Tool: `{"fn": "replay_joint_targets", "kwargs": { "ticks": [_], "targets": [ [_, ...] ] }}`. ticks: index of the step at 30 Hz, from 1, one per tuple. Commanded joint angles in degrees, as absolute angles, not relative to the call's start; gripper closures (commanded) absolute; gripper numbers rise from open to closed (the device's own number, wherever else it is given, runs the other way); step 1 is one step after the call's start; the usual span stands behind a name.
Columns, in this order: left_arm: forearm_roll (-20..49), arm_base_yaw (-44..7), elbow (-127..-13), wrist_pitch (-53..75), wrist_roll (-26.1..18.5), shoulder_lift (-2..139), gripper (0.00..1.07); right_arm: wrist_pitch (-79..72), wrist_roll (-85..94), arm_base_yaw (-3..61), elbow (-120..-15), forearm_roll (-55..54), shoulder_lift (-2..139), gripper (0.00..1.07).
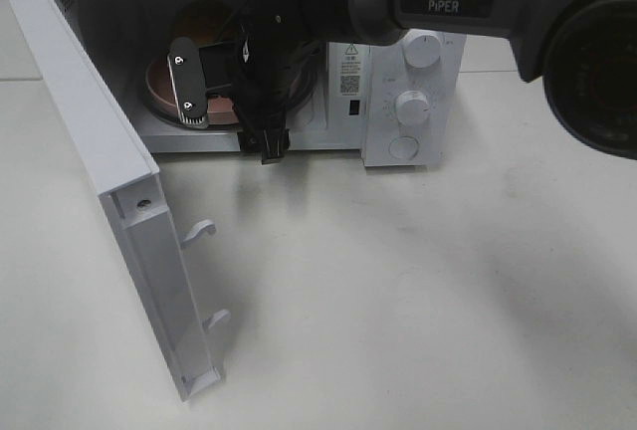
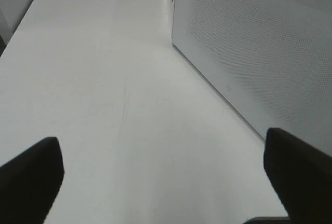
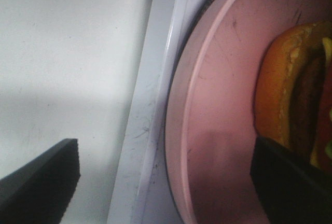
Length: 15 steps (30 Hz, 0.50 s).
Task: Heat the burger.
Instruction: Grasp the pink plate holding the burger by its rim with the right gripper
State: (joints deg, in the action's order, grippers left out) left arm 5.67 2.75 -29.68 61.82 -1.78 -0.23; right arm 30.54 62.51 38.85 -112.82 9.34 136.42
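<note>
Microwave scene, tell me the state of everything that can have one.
Microwave door: swung wide open.
Burger: on the pink plate, inside the microwave.
Right gripper: jaws open, at the plate's edge.
Left gripper: jaws open, empty, over the table.

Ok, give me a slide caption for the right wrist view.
Open right gripper straddles the pink plate rim, burger inside the microwave.

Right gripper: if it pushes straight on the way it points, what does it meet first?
Probably the pink plate inside the microwave, with the burger just beyond; depth is unclear.
</note>
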Motion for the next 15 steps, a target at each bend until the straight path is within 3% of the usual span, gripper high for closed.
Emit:
{"fn": "replay_joint_targets", "kwargs": {
  "ticks": [1,7,15],
  "targets": [
    [5.96,2.75,-29.56,61.31,-1.72,-0.69,0.06,31.17,60.68,38.73,-115.16,9.28,138.43,0.23],
    [5.96,2.75,-29.56,61.31,-1.72,-0.69,0.06,31.28,60.45,38.73,-117.11,8.77,140.72,0.24],
    [5.96,2.75,-29.56,61.31,-1.72,-0.69,0.06,31.11,60.50,38.73,-118.89,8.37,142.32,0.50]
  ]
}}
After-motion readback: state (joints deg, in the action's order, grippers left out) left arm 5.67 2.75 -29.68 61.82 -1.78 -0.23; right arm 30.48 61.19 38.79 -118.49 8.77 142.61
